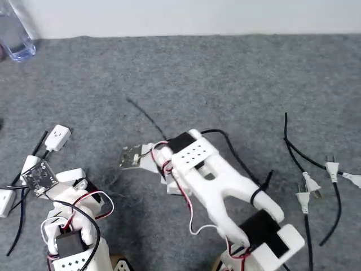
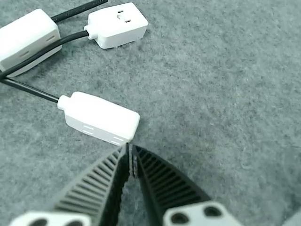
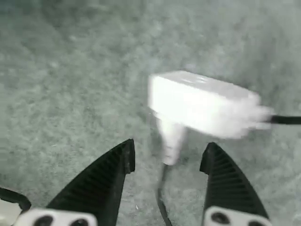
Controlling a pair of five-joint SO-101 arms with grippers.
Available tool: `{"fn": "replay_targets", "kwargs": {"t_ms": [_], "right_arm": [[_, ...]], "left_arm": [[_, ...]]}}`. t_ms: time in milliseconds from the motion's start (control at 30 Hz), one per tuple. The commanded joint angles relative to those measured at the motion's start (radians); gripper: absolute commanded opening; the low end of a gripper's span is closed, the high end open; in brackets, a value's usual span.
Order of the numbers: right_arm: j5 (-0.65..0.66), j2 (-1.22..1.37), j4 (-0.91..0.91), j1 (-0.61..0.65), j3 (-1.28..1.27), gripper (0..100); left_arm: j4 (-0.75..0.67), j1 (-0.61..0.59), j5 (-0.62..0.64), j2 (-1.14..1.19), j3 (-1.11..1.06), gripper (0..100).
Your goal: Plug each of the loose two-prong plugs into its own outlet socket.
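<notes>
Left fingers (image 2: 101, 179) are pressed together on nothing, tips just beside the corner of a white socket block (image 2: 101, 117). A second socket (image 2: 117, 23) and a third socket (image 2: 26, 40) lie past it, and that cluster sits at 9 o'clock on the grey surface (image 1: 225, 84). Right fingers (image 3: 103, 174) are spread wide and empty, either side of a white block (image 3: 202, 103) with a stub (image 3: 171, 139) that looks like a plug sticking out of it. One loose plug (image 1: 303, 199) and a second plug (image 1: 331, 167) lie at 3–4 o'clock, well apart from the sockets. Risks as I judge them: if you close on that stub you may tug it out or skate the light block along, since nothing pins it. The shut left tips can shove their socket off line. The plug cables cross, so lifting one could drag its neighbour. Hard to tell: the block is smeared, so I can't say whether the stub is seated. From above, the right fingertips hide under the arm's own wrist. Another plug at 3 o'clock is cut by the edge.
</notes>
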State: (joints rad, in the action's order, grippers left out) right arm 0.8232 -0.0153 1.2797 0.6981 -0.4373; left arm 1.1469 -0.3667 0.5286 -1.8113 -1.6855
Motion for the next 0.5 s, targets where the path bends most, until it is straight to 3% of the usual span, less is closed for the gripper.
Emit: {"fn": "replay_targets", "kwargs": {"t_ms": [0,267,467], "right_arm": [[-0.041,-0.038,0.007,0.039,0.028,21.8],[-0.055,-0.03,-0.051,-0.022,0.089,21.9],[0.017,0.071,-0.085,-0.099,0.13,21.9]], "left_arm": [[-0.003,-0.005,-0.011,-0.008,0.002,1],[-0.003,-0.005,-0.011,-0.008,0.002,1],[-0.003,-0.005,-0.011,-0.008,0.002,1]]}}
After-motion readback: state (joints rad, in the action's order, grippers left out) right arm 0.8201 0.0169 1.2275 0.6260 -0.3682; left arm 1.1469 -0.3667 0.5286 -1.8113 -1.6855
